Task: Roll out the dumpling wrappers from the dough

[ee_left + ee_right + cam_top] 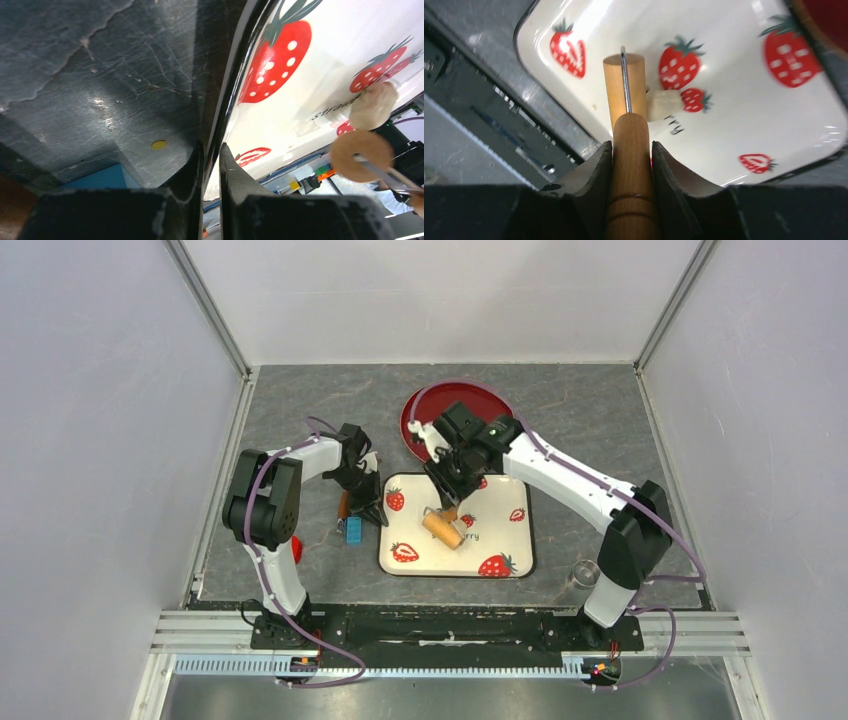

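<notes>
I take the strawberry tray (505, 538) as my landmark; it lies on the dark grey tabletop (300, 410).

My right hand (631, 150) is above the middle of the tray. Its two fingers are pressed against the sides of the wooden roller's handle, so it is pinching the roller (636, 85). The light barrel of the roller reaches from the hand toward the near-left part of the tray, and a thin metal rod runs along it.

The dough (664, 104) is a small pale cream lump. It lies on the tray near the middle, just beside the barrel, next to the small printed strawberry and the printed letters. I cannot tell if it touches the barrel.

My left hand (211, 150) is at the left edge of the tray. Its fingers are nearly together, one on each side of the dark rim, so it is pinching the tray's rim.

A red plate (470, 400) lies just behind the tray, on its far side. A small blue block (354, 530) lies just left of the tray, under the left hand. A small ring-shaped thing (585, 572) stands to the right of the tray, near its front corner.
</notes>
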You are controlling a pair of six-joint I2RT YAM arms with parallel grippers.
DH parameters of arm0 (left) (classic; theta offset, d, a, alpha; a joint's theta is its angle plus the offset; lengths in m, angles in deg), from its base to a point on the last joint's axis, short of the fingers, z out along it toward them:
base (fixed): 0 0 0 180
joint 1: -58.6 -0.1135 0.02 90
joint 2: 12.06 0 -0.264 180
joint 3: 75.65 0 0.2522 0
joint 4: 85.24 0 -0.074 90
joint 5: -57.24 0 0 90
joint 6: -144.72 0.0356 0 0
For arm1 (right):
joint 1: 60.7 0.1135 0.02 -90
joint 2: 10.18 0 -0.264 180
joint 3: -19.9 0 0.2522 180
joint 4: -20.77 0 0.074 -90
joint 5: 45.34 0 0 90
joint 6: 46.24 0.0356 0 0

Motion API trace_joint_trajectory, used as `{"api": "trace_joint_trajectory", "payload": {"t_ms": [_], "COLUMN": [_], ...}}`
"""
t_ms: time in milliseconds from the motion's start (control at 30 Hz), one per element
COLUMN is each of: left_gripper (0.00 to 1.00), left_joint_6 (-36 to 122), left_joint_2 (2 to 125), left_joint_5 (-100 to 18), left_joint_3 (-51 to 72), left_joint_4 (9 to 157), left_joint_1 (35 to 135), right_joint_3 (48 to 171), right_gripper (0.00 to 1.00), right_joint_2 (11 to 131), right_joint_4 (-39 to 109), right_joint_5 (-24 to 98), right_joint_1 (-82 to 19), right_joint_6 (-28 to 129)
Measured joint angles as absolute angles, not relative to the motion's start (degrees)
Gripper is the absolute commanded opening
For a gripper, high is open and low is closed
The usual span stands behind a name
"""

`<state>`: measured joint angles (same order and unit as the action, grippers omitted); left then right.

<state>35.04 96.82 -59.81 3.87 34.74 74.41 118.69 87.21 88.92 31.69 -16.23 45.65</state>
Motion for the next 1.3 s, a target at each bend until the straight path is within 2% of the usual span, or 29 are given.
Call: {"api": "trace_joint_trajectory", "payload": {"t_ms": [267, 600, 967, 1300], "left_gripper": [0.02, 0.02, 0.02, 0.02], "left_joint_6": [35.06, 35.08, 35.08, 34.89], "left_joint_2": [96.97, 97.06, 97.08, 97.12], "left_joint_5": [-59.78, -59.76, -59.76, -60.09], "left_joint_3": [4.08, 4.17, 4.17, 4.17], "left_joint_4": [34.45, 34.34, 34.37, 34.45], "left_joint_1": [74.43, 74.41, 74.43, 74.41], "right_joint_3": [130.89, 138.58, 138.17, 125.99], "right_gripper": [0.00, 0.00, 0.00, 0.00], "right_joint_2": [91.29, 92.04, 91.71, 85.57], "right_joint_4": [91.08, 92.65, 97.46, 97.81], "right_joint_5": [42.37, 37.67, 36.80, 36.34], "right_joint_1": [-16.84, -18.31, -22.88, -22.26], "right_joint_6": [45.58, 46.74, 49.34, 57.39]}}
